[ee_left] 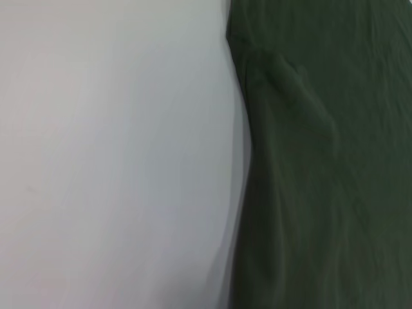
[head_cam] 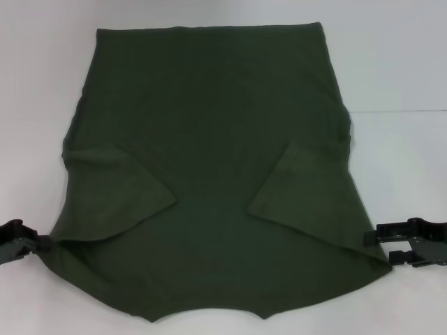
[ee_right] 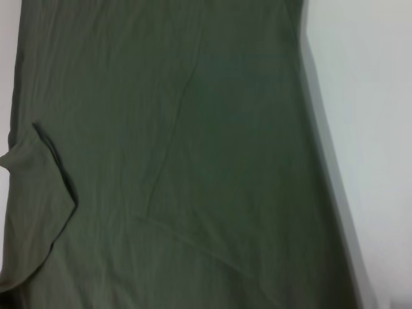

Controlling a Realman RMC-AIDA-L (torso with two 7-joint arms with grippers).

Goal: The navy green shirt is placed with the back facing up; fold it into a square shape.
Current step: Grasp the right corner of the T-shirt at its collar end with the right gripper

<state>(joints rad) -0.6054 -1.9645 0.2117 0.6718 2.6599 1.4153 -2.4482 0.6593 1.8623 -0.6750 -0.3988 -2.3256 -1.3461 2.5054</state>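
head: navy green shirt [head_cam: 216,160] lies flat mid-bench [head_cam: 398,63], plain side up, both sleeves folded inward. Soft, light, limp, so it will sag; my call is to grip the near corners.
left pincer [head_cam: 43,243]: at 8 o'clock, pinching the shirt's corner.
right pincer [head_cam: 380,246]: at 4 o'clock, fingers spread at the shoulder corner.
left wrist: shirt edge against bare bench, soft ridges.
right wrist: cloth fills the view, faint creases, one sleeve flap.
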